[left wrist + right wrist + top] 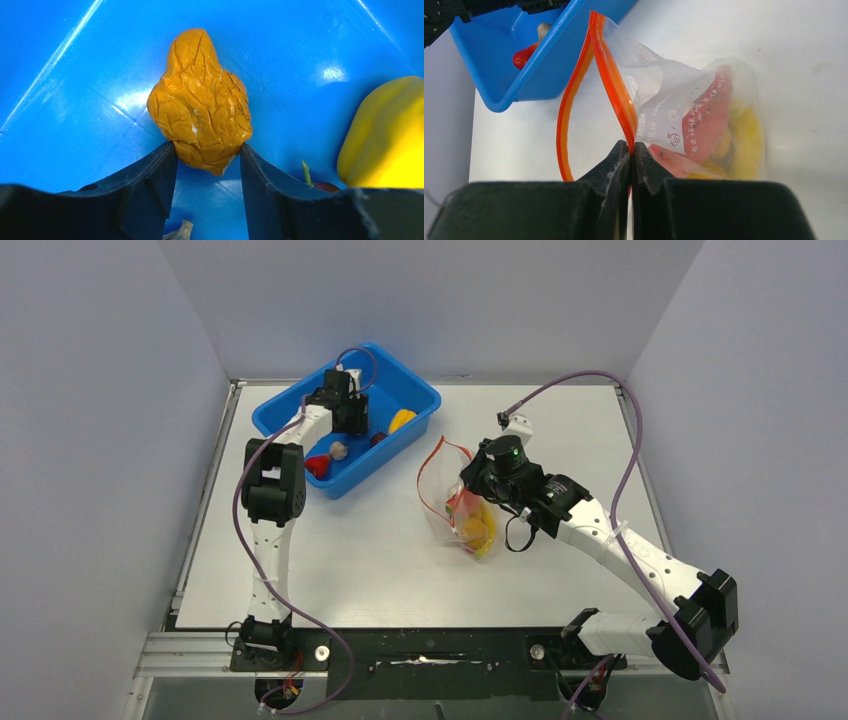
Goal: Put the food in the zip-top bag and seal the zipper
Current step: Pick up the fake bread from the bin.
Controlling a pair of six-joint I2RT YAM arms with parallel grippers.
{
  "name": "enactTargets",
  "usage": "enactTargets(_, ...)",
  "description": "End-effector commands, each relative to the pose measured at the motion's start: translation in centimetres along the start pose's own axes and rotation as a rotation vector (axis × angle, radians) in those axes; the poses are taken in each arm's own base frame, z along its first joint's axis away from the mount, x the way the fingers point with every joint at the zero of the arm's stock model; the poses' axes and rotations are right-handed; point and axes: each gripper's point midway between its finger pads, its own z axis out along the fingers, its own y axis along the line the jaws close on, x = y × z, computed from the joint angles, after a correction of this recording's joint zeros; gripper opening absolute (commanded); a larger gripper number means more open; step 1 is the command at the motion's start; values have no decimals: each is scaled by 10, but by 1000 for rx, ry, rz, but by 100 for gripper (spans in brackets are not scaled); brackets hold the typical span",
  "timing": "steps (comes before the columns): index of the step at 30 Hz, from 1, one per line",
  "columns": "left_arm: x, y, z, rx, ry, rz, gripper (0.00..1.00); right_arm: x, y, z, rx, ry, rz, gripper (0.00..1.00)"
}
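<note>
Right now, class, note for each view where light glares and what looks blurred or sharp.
Left wrist: white glare streaks on the tub, lump crisp. Right wrist: near fingers soft, bag print visible. Top: even light, no harsh shadows on the table.

White table (pixel 380 560), metal rail (pixel 190 652) at its near edge, pale grey walls (pixel 450 300) on three sides; soft even light
</note>
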Motion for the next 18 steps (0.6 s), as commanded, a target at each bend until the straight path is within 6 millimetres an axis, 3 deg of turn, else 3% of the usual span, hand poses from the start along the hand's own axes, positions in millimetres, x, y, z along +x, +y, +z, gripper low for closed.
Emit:
enactTargets(1, -36, 0, -5, 5, -97, 15, 42, -26, 15, -6, -32, -78, 2, 1)
enactTargets(8, -46, 1, -14, -5, -121, 16, 35, -25, 14, -5, -34, -75, 2, 1)
enactTargets(18, -70, 3, -57, -26, -199, 30, 32, -22, 14, -3, -37, -69, 3, 1)
